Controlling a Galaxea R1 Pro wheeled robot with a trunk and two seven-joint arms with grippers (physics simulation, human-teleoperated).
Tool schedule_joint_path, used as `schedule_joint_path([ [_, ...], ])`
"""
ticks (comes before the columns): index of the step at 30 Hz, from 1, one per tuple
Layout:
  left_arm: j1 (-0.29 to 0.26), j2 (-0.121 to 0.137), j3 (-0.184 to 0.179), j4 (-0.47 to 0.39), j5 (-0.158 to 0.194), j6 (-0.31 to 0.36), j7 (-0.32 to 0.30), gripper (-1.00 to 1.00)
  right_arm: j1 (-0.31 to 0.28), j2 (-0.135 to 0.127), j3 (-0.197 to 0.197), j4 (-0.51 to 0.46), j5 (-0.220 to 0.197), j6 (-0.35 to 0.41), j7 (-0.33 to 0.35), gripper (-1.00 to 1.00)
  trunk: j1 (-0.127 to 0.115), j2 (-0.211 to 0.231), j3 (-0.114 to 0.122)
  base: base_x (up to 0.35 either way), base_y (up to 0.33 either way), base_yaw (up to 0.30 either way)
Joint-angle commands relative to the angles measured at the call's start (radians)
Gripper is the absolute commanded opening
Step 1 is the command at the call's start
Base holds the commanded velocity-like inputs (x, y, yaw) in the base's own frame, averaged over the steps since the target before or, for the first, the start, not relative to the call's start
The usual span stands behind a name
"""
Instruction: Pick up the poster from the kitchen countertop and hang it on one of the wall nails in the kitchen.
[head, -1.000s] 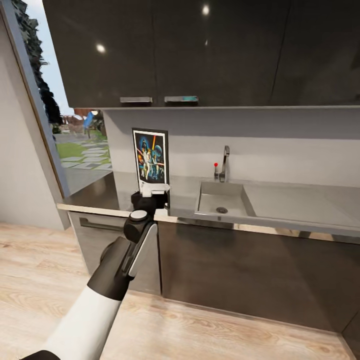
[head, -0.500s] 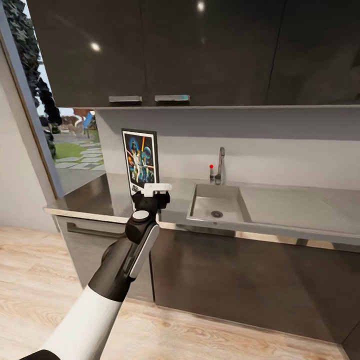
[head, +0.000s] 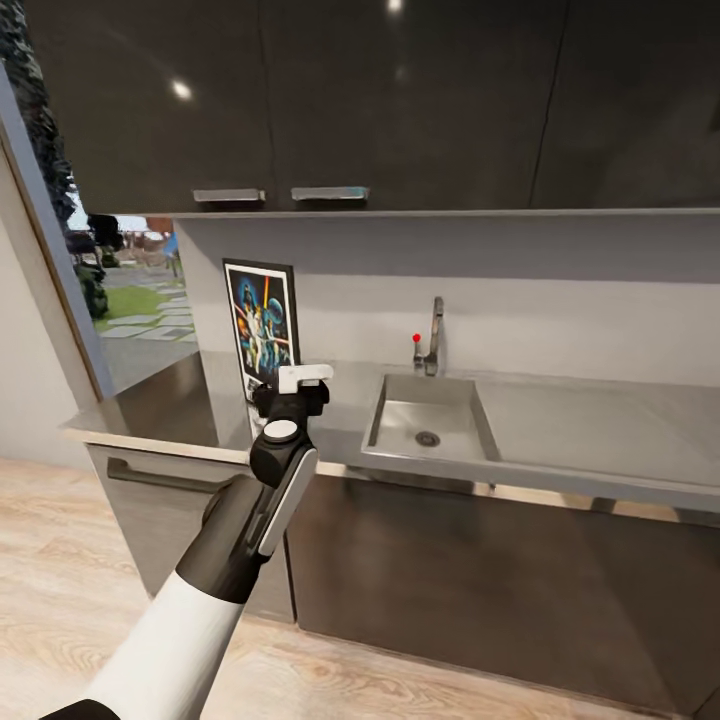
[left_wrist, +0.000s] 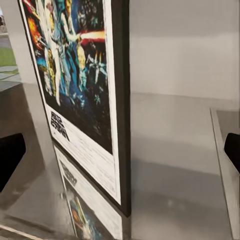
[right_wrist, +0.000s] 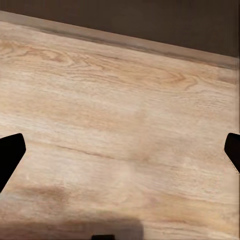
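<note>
The poster stands upright on the countertop, away from the wall, just ahead of the left gripper. Its fingers are spread wide, holding nothing. Grasping, lifting and hanging all remain.

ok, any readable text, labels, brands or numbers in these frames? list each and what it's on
Black block logo on the poster, lower white band: two stacked words, too blurred to read letter by letter.
Same logo on the poster in the head view: too small to read.
Tap, sink, upper cabinets: no text visible.
</note>
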Motion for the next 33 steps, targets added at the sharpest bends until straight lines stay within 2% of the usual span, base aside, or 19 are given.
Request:
schedule_joint_path([
  [1, -0.001, 0.000, -0.002, -0.001, 0.010, 0.002, 0.010, 1.00, -0.001, 0.000, 0.000, 0.001, 0.001, -0.003, -0.001, 1.00, 0.000, -0.001, -0.001, 0.120, -0.105, 0.000],
  [13, -0.001, 0.000, -0.001, -0.001, 0.008, 0.002, 0.013, 1.00, -0.001, 0.000, 0.005, 0.001, 0.001, -0.003, -0.001, 1.00, 0.000, -0.001, -0.001, 0.107, -0.102, 0.000],
  [14, -0.001, 0.000, -0.001, -0.001, 0.009, 0.002, 0.053, 1.00, -0.001, 0.000, 0.006, 0.001, 0.001, -0.003, -0.001, 1.00, 0.000, -0.001, -0.001, 0.019, -0.018, 0.000],
  [16, -0.001, 0.000, -0.002, -0.001, 0.010, 0.002, 0.087, 1.00, -0.001, 0.000, 0.006, 0.001, 0.001, -0.003, -0.001, 1.00, 0.000, -0.001, -0.001, 0.011, -0.011, 0.000],
  [28, -0.001, 0.000, -0.002, -0.001, 0.010, 0.001, 0.111, 1.00, -0.001, 0.000, 0.006, 0.001, 0.001, -0.003, -0.001, 1.00, 0.000, -0.001, -0.001, 0.005, -0.002, 0.000],
  [33, -0.001, 0.000, -0.002, -0.001, 0.010, 0.000, 0.112, 1.00, -0.001, 0.000, 0.006, 0.001, 0.001, -0.003, -0.001, 1.00, 0.000, -0.001, -0.001, 0.175, 0.000, 0.000],
])
